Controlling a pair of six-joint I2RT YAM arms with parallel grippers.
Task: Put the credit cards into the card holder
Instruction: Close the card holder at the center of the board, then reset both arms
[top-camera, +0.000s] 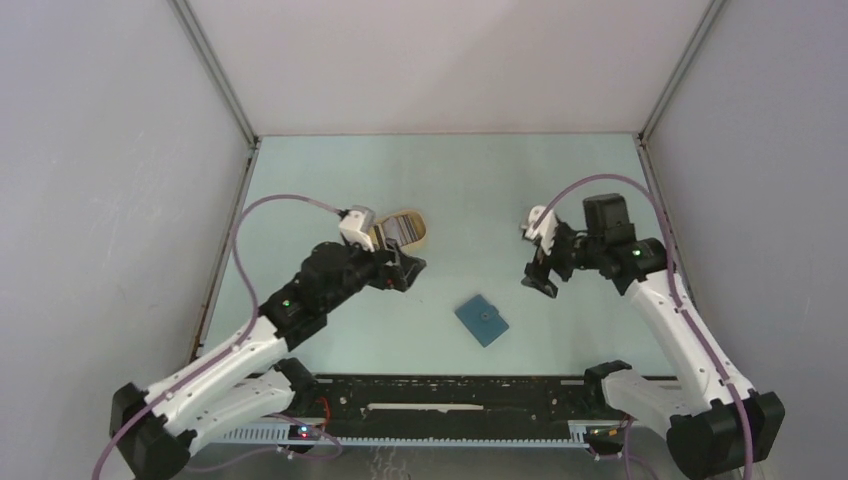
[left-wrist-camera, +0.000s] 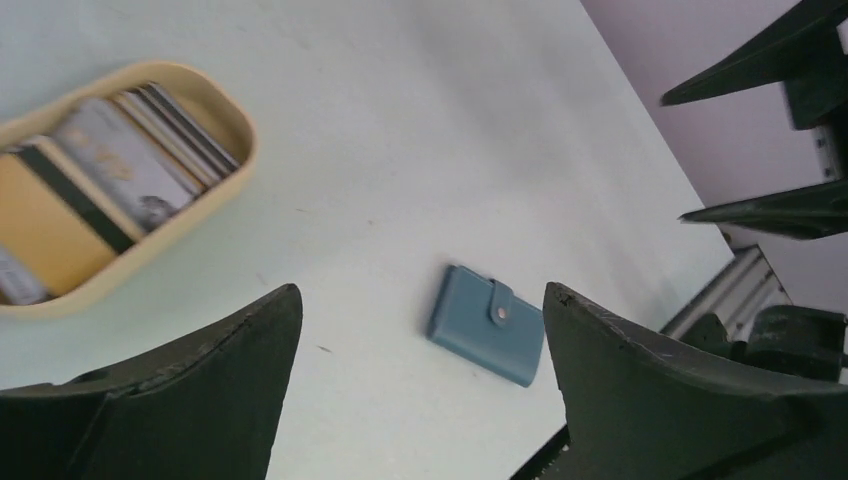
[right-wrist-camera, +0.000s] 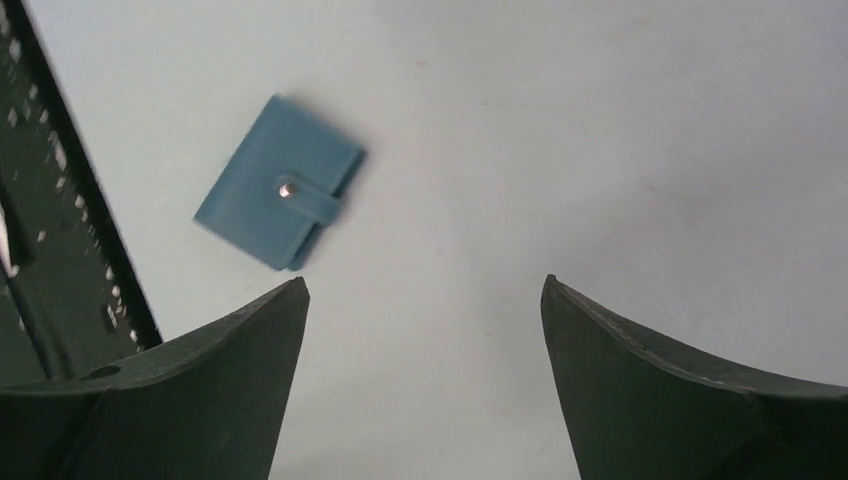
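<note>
L hand (left-wrist-camera: 420, 292) & R hand (right-wrist-camera: 423, 282) both apart, empty; card holder (top-camera: 482, 319) closed; credit cards (left-wrist-camera: 100, 180) in tray (left-wrist-camera: 243, 135).

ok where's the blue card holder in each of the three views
Top external: the card holder lies low and centre on the table, closed.
Left wrist: lower middle of the picture, snap facing up.
Right wrist: upper left, snap facing up.
Shared landmark: the black rail along the table's near edge, just in front of the holder. It fills the left edge of the right wrist view, and only a sliver shows at the bottom of the left wrist view.
</note>
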